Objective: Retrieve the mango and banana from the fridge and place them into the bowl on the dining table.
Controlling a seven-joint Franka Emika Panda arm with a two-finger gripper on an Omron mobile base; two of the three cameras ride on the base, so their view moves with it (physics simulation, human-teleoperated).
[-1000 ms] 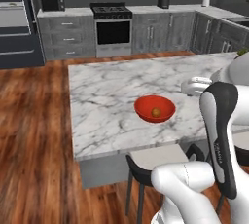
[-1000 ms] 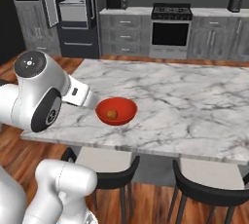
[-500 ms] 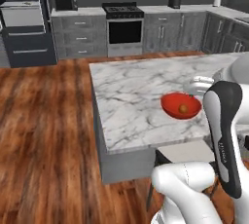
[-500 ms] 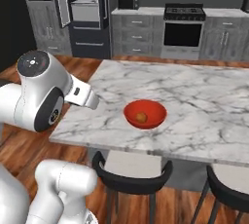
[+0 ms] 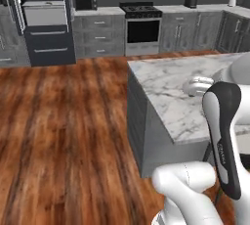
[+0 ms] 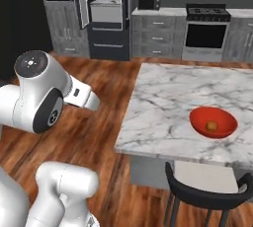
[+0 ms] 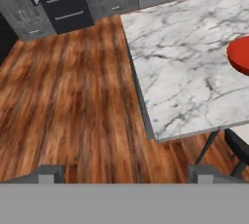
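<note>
Heading for the fridge at far left, its door open, the base should square up to the shelves before reaching; the banana can't be made out from here. Rightward, the mango sits in the bowl on the table. The gripper is empty, fingers spread wide.

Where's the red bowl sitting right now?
In the right base view the bowl sits on the marble dining table, near its front edge just above the black stool, with a small orange fruit inside. The hand view catches its rim at the right edge.
</note>
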